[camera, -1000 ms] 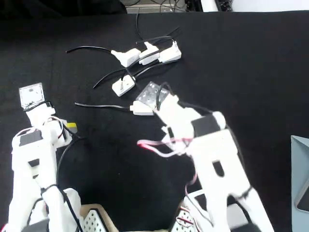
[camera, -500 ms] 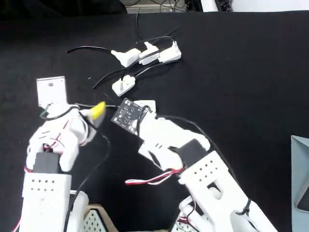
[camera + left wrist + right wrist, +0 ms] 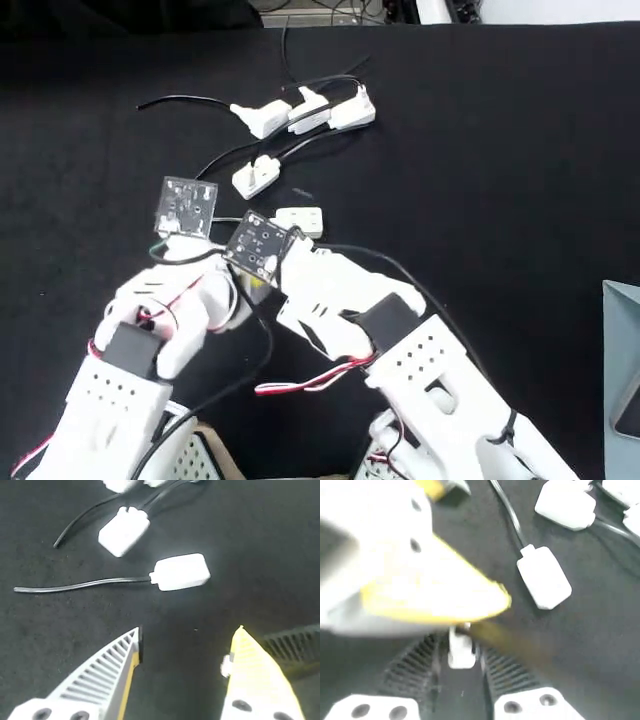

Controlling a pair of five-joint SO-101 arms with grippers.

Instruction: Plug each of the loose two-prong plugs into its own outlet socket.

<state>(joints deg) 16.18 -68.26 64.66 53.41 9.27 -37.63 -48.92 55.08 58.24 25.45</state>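
The white outlet socket lies flat on the black table (image 3: 520,150), long axis side to side, cord end leftward. The left gripper (image 3: 187,645) gapes empty near it; the right gripper (image 3: 461,640) pinches a small white piece (image 3: 461,654).

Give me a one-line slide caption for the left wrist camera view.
Open left gripper above the black table, facing a white block on a black cable.

Wide black tabletop (image 3: 520,150), pale grey object (image 3: 622,350) at its edge.
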